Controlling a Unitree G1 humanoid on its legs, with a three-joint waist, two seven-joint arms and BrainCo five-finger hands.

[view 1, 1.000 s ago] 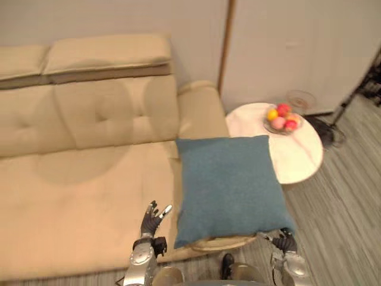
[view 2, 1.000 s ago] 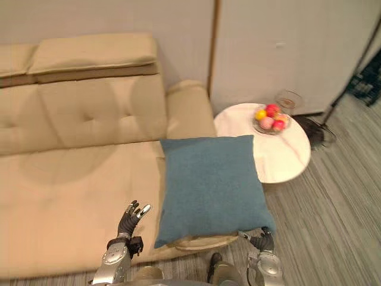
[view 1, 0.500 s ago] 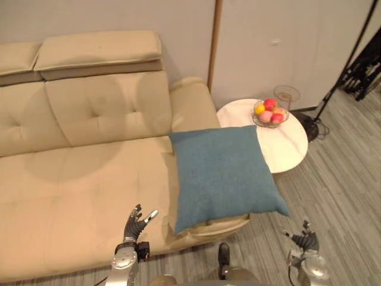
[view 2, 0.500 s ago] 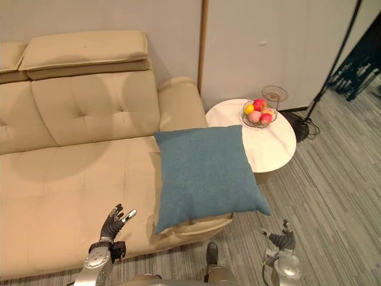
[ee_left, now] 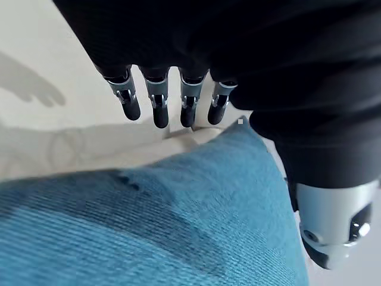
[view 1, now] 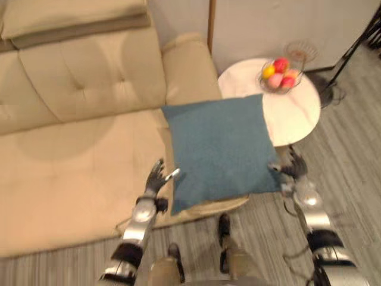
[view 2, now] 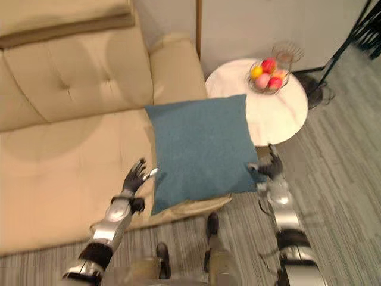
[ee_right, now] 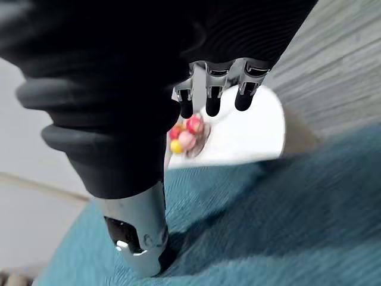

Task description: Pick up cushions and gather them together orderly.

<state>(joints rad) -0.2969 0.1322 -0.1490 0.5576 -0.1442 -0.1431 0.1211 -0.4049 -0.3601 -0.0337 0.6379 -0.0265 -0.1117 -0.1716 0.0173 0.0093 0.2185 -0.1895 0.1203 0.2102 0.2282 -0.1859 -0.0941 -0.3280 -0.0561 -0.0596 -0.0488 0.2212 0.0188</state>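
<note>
Left hand: open, fingers straight and a little spread, thumb out to the side, nothing held. Reaches over the front of the sofa seat, just beside the lower left edge of the cushion; thumb tip at that edge, contact not clear. Seen from the wrist, hangs over the blue cloth with fingertips past its border, above beige upholstery

Cushion: blue, square, flat on the right end of the sofa. Lower left corner by the left hand; lower right corner sticks out past the sofa's front, over the floor; upper right corner overlaps the rim of the table

Right hand: open as well, fingers straight, gripping nothing. Sits at the cushion's lower right corner, close against its edge; thumb low beside the cloth, touching or not cannot be told. From its wrist, points across the cushion toward the table

Table: round, white, just right of the armrest. Carries a fruit bowl with red, yellow and pink pieces near its far edge. Farther right, grey planked floor and the base of a dark stand
</note>
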